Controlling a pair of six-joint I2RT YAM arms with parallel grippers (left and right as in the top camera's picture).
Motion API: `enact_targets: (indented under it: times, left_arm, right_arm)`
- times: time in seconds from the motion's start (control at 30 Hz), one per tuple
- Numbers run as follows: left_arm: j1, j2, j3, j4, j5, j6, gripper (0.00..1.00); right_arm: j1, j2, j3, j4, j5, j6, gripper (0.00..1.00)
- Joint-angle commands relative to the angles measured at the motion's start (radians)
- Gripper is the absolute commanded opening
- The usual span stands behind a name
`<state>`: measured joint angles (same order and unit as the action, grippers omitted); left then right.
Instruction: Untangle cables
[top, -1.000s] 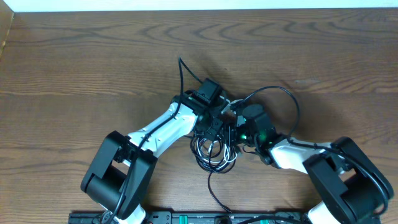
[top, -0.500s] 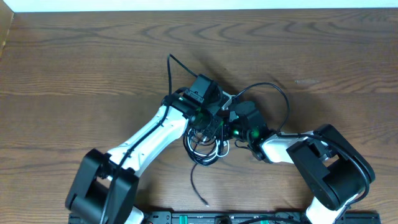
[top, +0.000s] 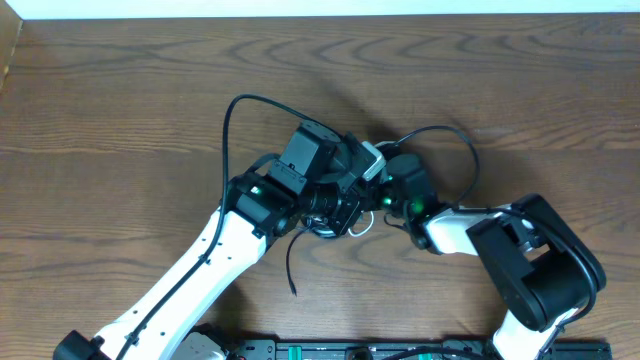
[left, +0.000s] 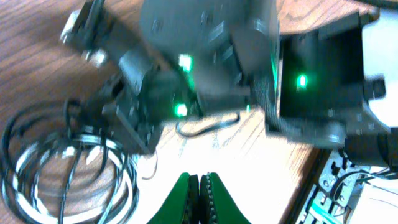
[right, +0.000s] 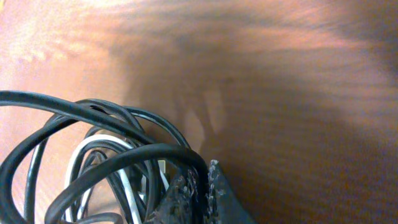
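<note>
- A tangled coil is seen on the brown wood-grain tabletop (top: 120, 80), made of the long thin black cable (right: 74, 101) and the shorter thin white cable (right: 93, 143). It sits mid-table, between the two claws.
- Key relation: in the right wrist view the coil is spread to the left of the right claw (right: 200, 180), and one black strand is curved straight into its tips. No single long axis can be given, because the strands are looped. The strand at the tips runs roughly sideways, away to the left.
- The right claw is judged nearer and in contact with the coil.
- Right claw: the tips are pressed together and appear to be pinching that black strand. The white cable is not gripped.
- Left claw (left: 199, 186): the green tips are pressed together, and no cable is visible between them. The coil is seen to its lower left, apart from the tips.
- A loose black tail (top: 291, 272) is seen trailing from the coil toward the near edge.
- The cables are judged not yet separated.
</note>
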<state>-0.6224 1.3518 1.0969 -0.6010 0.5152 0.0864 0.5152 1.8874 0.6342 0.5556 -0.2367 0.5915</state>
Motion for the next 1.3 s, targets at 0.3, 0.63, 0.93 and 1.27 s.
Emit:
enact_targets:
  times: [0.3,0.63,0.93,1.27]
  left_arm:
    - [0.005,0.08,0.013,-0.045,-0.124,-0.047,0.08]
    - [0.004,0.264,0.013,0.08,-0.169,-0.085,0.27]
    - [0.004,0.416,0.013,0.307,-0.285,-0.085,0.38]
    - [0.004,0.459,0.013,0.39,-0.327,-0.084,0.38]
  right_arm:
    - [-0.331,-0.064,-0.058,-0.08,-0.8,-0.086,0.41]
    - [-0.4,-0.075,-0.058,-0.081,-0.786,-0.095,0.4]
    - [-0.329,-0.075,-0.059,-0.09,-0.631,-0.096,0.39]
    - [-0.304,-0.075,-0.059,-0.129,-0.547,-0.096,0.39]
